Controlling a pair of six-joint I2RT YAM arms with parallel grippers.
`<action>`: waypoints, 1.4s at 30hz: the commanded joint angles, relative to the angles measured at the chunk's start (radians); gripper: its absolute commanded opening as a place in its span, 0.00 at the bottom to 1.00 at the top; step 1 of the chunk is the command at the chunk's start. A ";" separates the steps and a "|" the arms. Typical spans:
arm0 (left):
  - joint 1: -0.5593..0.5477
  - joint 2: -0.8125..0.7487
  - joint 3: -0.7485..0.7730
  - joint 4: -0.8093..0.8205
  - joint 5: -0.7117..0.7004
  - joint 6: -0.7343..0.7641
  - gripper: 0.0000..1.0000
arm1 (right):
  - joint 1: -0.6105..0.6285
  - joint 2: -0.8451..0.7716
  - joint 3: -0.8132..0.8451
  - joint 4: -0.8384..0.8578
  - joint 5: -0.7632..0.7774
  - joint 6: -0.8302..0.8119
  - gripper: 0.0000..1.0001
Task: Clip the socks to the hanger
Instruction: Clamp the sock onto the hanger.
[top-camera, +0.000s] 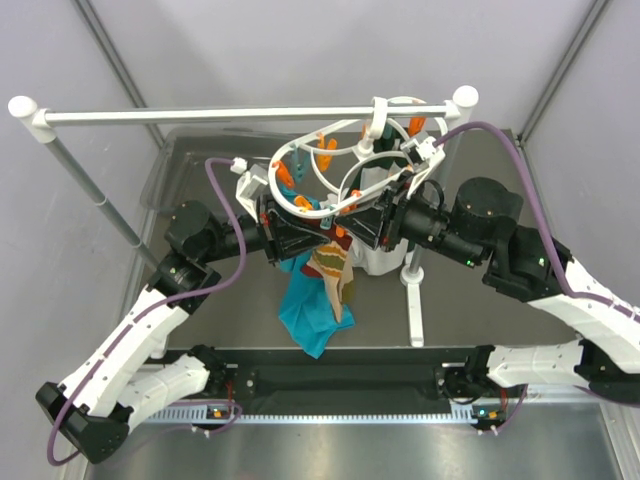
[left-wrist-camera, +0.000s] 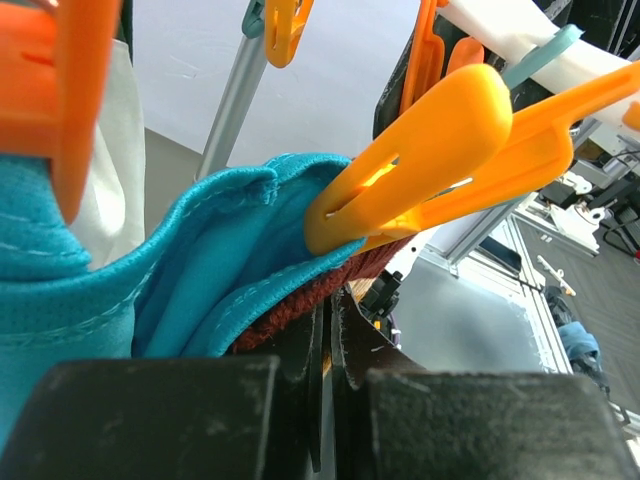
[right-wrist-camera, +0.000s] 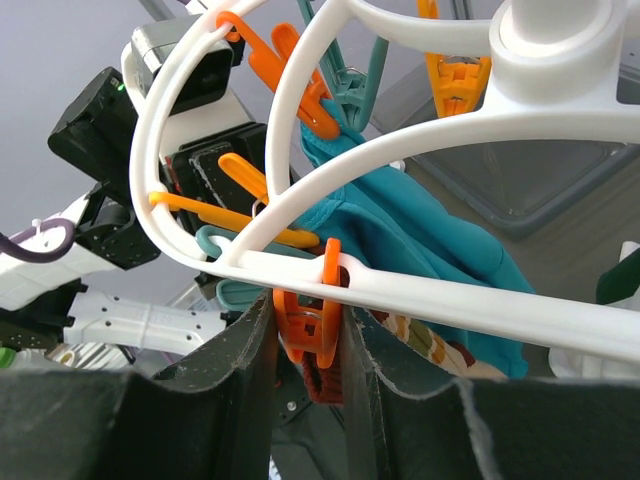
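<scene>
The white ring hanger (top-camera: 272, 182) hangs from the rail, with orange and teal clips. A tan sock (top-camera: 330, 262) with a dark red edge and coloured stripes hangs under it between both grippers. My left gripper (top-camera: 305, 232) is shut on the sock's dark red edge (left-wrist-camera: 290, 312), just below an orange clip (left-wrist-camera: 440, 150). My right gripper (right-wrist-camera: 308, 335) is shut on another orange clip (right-wrist-camera: 318, 330) on the hanger bar (right-wrist-camera: 470, 305), fingers pressing both its sides. The sock's red edge (right-wrist-camera: 322, 382) sits right under that clip, and its striped part (right-wrist-camera: 430, 345) shows beside it.
A large teal cloth (top-camera: 310, 315) hangs clipped to the hanger beside the sock and covers the lower left part of the left wrist view (left-wrist-camera: 200, 260). The long white rail (top-camera: 220, 113) on poles crosses the back. A white cloth (top-camera: 380, 258) hangs by the rail's right post.
</scene>
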 joint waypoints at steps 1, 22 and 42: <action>-0.004 -0.009 0.026 0.061 -0.020 -0.018 0.00 | 0.002 0.015 -0.040 -0.092 -0.079 0.012 0.00; -0.004 -0.058 0.013 0.117 -0.078 -0.107 0.00 | 0.002 0.026 -0.061 -0.097 -0.041 -0.010 0.00; -0.004 -0.047 -0.002 0.083 -0.072 -0.096 0.47 | 0.002 -0.015 -0.044 -0.103 -0.025 0.007 0.67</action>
